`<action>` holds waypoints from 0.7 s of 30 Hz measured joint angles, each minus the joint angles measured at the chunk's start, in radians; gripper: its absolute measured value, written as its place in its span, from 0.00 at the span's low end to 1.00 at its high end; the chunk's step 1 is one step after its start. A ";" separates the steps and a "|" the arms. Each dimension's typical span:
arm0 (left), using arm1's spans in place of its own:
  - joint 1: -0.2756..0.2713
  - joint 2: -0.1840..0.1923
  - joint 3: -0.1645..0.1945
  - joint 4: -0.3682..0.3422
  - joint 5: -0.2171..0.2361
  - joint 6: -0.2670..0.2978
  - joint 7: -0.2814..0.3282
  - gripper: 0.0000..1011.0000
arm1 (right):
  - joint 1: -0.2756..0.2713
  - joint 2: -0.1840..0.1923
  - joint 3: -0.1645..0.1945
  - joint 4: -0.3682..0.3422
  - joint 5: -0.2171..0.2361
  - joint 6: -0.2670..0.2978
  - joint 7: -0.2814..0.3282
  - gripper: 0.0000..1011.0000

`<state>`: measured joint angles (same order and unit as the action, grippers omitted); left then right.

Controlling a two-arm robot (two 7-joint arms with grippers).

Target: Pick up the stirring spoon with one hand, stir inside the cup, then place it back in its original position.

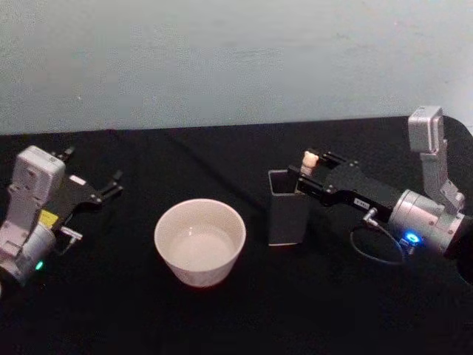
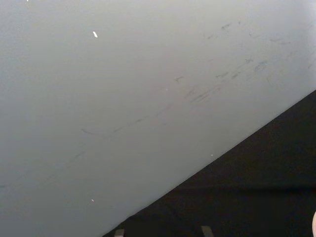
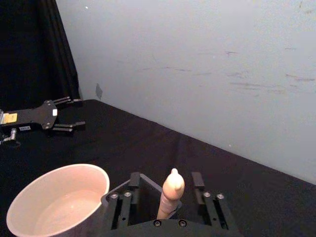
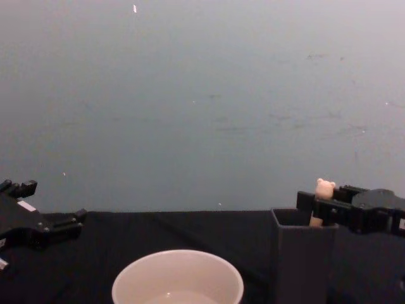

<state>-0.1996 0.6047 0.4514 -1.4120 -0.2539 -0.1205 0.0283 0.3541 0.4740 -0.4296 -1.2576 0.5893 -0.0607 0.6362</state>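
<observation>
Right gripper (image 1: 309, 166) is at the top of the dark grey square holder (image 1: 288, 216), arm coming in low from the right. Fingers are apart, one on each side of the stirring spoon (image 1: 310, 157). In the right wrist view a gap shows on both sides of the handle (image 3: 172, 190), so it isn't clamped. The spoon stands upright in the holder with only the peach handle and bear head (image 4: 325, 187) sticking out. The bowl end is hidden inside.

The holder sits on the black table (image 1: 222, 148), just right of the cup (image 1: 198, 275), close but not touching. The cup is cream, wide and upright, in front of the robot at centre. Can't tell if there's liquid in it.

Left gripper (image 1: 92, 168) is parked far left, well apart from the cup, low over the table, fingers spread open and holding nothing. It points toward the pale wall (image 1: 236, 59) behind the table.
</observation>
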 joint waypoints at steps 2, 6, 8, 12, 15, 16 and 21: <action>0.000 0.000 0.000 0.000 0.000 0.000 0.000 0.99 | 0.000 0.000 0.000 0.000 0.000 0.000 0.000 0.59; 0.000 0.000 0.000 0.000 0.000 0.000 0.000 0.99 | 0.000 0.000 0.000 0.000 0.001 0.001 0.000 0.47; 0.000 0.000 0.000 0.000 0.000 0.000 0.000 0.99 | 0.000 0.000 0.000 0.000 0.001 0.001 0.000 0.39; 0.000 0.000 0.000 0.000 0.000 0.000 0.000 0.99 | 0.000 0.000 0.000 0.000 0.002 0.001 0.001 0.29; 0.000 0.000 0.000 0.000 0.000 0.000 0.000 0.99 | 0.000 0.000 0.000 0.000 0.002 0.001 0.001 0.21; 0.000 0.000 0.000 0.000 0.000 0.000 0.000 0.99 | 0.000 0.000 0.000 0.000 0.002 0.001 0.001 0.21; 0.000 0.000 0.000 0.000 0.000 0.000 0.000 0.99 | 0.000 0.000 0.000 0.000 0.002 0.001 0.001 0.21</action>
<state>-0.1995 0.6046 0.4514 -1.4120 -0.2539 -0.1205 0.0283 0.3541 0.4740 -0.4294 -1.2575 0.5916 -0.0593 0.6368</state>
